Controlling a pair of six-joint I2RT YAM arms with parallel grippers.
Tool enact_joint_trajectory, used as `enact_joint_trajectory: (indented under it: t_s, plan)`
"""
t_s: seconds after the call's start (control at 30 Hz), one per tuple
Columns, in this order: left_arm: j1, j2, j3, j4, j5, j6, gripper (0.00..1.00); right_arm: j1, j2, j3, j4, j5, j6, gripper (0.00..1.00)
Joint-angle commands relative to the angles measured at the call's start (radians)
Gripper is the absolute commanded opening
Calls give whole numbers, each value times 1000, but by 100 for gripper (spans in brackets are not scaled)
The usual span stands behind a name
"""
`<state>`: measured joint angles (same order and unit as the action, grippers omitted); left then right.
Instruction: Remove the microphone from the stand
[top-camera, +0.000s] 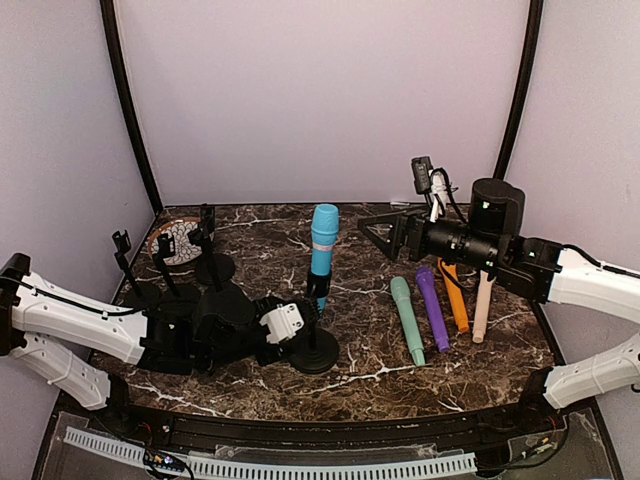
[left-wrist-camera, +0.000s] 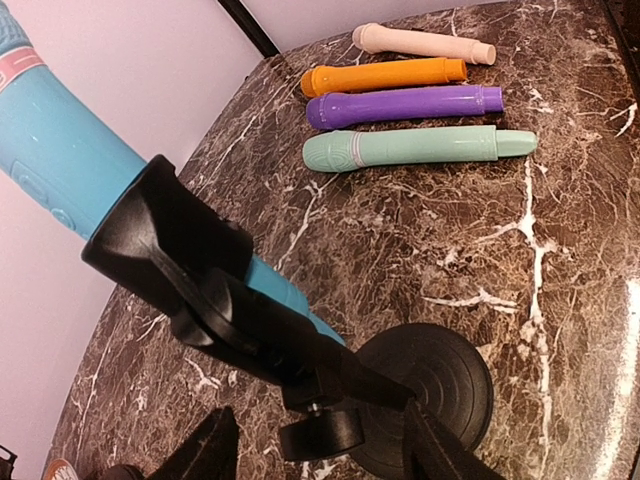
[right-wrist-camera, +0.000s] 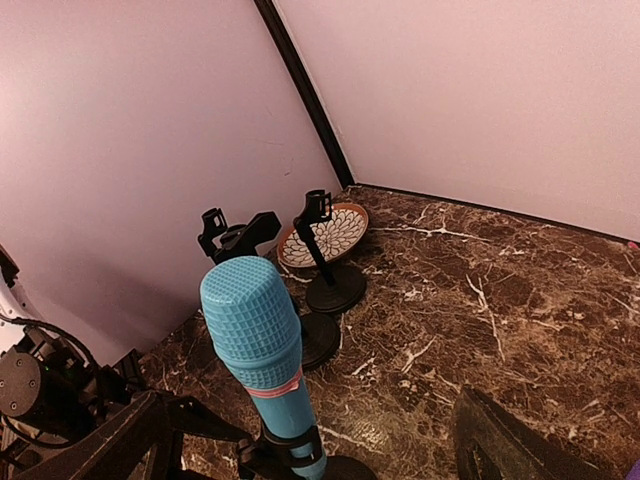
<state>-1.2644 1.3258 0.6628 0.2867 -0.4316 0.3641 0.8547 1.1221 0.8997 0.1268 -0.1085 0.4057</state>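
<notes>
Microphone (top-camera: 323, 240) rises just above and beyond left hand (top-camera: 306, 314).

Table (top-camera: 500, 340) looks like polished marble, pretty glossy. Blue mic (top-camera: 323, 240) is matt plastic with a bumpy grid head; stand (top-camera: 316, 352) is matt black plastic, ridged base.

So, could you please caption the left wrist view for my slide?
Blue microphone clipped in its stand on the marble table.
</notes>
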Motion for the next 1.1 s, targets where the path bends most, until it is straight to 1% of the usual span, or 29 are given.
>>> enact_joint_trajectory:
  t_s: [0.0,0.1,0.17,0.33,0.37,0.57,0.67,0.73,0.77,0.8,0.83,0.87,0.9,0.93,1.07]
  plan:
    - [-1,9,-15,17,-25,27,57,-5,5,22,40,-10,11,99]
    - [-1,32,-6,19,-34,46,54,-5,9,25,40,-14,11,99]
    - [-1,49,2,21,-40,51,50,-5,14,29,42,-18,14,98]
    - [-1,72,6,34,-66,54,34,-5,21,31,45,-23,19,99]
    - [-1,70,5,36,-66,51,33,-5,21,31,46,-24,19,99]
    - [0,50,-5,46,-48,-18,18,-5,39,39,55,-39,22,99]
    - [0,36,-12,46,-27,-64,14,-5,46,38,63,-47,28,99]
    - [2,29,-13,35,-1,-106,19,-5,49,38,67,-50,32,99]
    - [2,25,-14,28,16,-133,28,-4,52,40,69,-52,34,99]
    - [2,17,-17,25,23,-147,34,-5,52,40,72,-52,34,99]
    - [2,12,-19,23,39,-172,47,-5,53,41,74,-55,35,99]
    - [2,-1,-23,23,49,-184,58,-4,56,43,76,-59,37,99]
    - [2,-8,-25,24,69,-208,61,-3,59,45,79,-64,39,99]
    - [2,-22,-26,24,81,-221,67,-3,61,47,84,-70,41,99]
    - [3,-54,-15,30,125,-332,80,0,76,53,110,-87,55,99]
